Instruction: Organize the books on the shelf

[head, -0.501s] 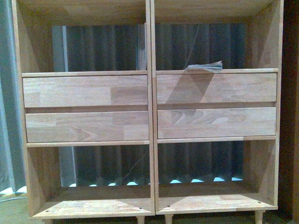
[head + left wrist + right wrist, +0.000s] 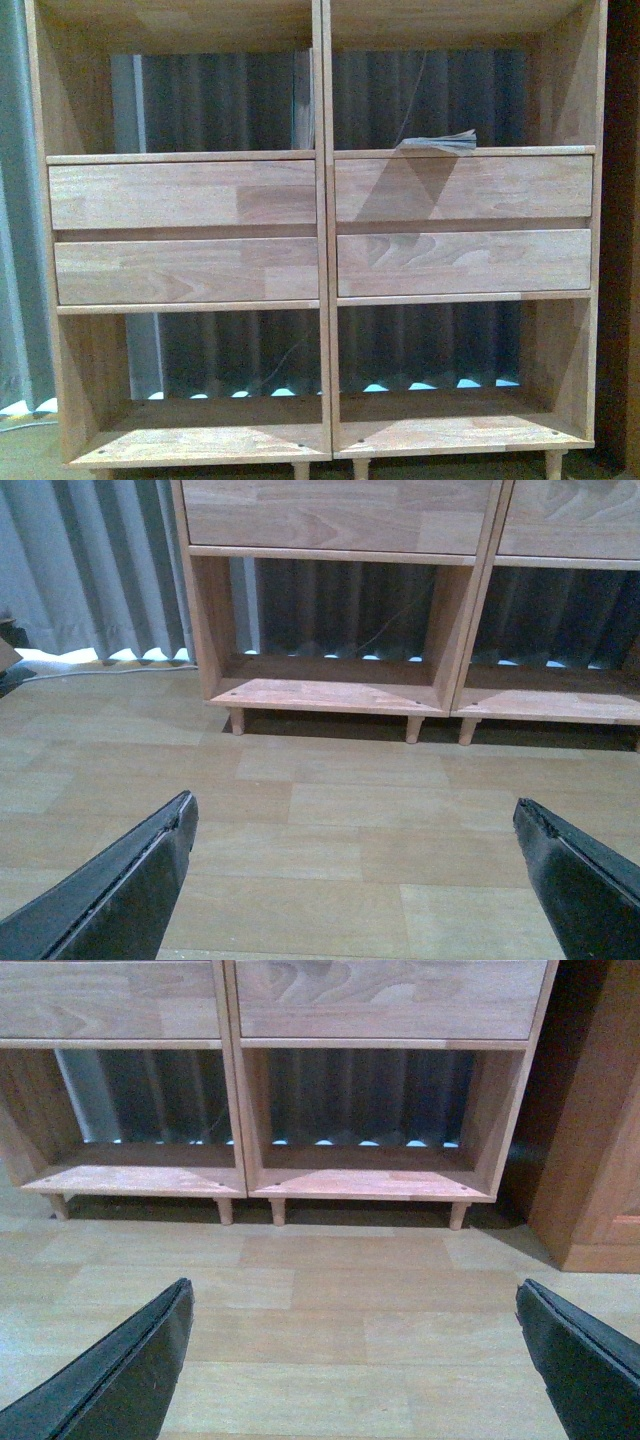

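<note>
Nothing has moved since the earlier frame. Your left pincer (image 2: 352, 805) is spread wide and empty, low over the floor (image 2: 300, 810) before the shelf (image 2: 320, 200). The thin pale book (image 2: 440, 143) lies flat in the upper right compartment, one corner lifted. Your right pincer (image 2: 353, 1285) is spread and empty too. To do it well, I think, raise the right arm and take the lifted edge slowly; it looks floppy.

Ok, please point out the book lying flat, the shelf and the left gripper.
book (image 2: 440, 143): front view, its front edge.
shelf (image 2: 325, 260): front view, its central upright.
left gripper (image 2: 352, 802): left wrist view, midway between its open jaws.
</note>
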You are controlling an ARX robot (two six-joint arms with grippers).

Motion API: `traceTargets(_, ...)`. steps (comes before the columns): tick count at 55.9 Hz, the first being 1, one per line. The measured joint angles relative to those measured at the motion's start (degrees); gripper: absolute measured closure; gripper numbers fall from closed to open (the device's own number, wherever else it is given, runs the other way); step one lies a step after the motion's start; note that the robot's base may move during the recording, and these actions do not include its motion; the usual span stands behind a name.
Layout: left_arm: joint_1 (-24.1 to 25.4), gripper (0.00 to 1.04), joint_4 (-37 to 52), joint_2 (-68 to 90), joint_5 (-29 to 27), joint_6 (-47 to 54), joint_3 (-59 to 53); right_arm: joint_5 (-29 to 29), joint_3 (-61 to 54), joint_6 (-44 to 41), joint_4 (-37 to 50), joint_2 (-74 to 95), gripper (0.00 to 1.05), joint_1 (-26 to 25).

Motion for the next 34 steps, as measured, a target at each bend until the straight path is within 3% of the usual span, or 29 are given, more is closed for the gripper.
traceTargets(34, 0.0, 0.07, 0.0, 0.0, 0.0, 0.0, 0.0, 0.0, 0.0, 0.0, 0.0, 0.0, 0.07, 0.0)
